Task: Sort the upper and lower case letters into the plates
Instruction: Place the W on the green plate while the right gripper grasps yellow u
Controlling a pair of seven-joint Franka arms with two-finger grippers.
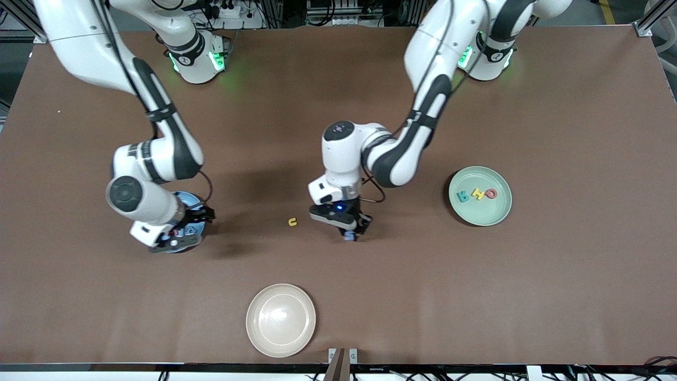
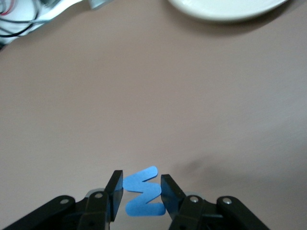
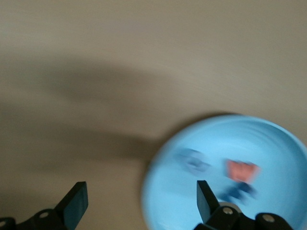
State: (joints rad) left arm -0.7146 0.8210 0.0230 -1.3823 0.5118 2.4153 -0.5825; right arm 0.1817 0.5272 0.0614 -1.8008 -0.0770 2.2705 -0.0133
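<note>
Left gripper [image 2: 139,196]: we pinch the blue letter [image 2: 143,192] between both fingers, lifted above the table [image 1: 476,296] at mid-table; a zigzag shape, so we cannot say if it is upper or lower case.
Right gripper [image 3: 139,201]: we hold it spread wide and empty over the blue plate's [image 3: 268,143] rim, probably because a letter has been dropped there.
Blue plate: under the right arm, at the front view's 9 o'clock; a red letter [image 3: 242,170] and darker ones lie in it.
Green plate [image 1: 480,196]: at 3 o'clock, holding teal, yellow and red letters.
Yellow letter [image 1: 291,222]: loose on the table, just beside the left gripper toward the right arm's end; unsorted.
Beige plate [image 1: 281,319]: at 6 o'clock, unused.
</note>
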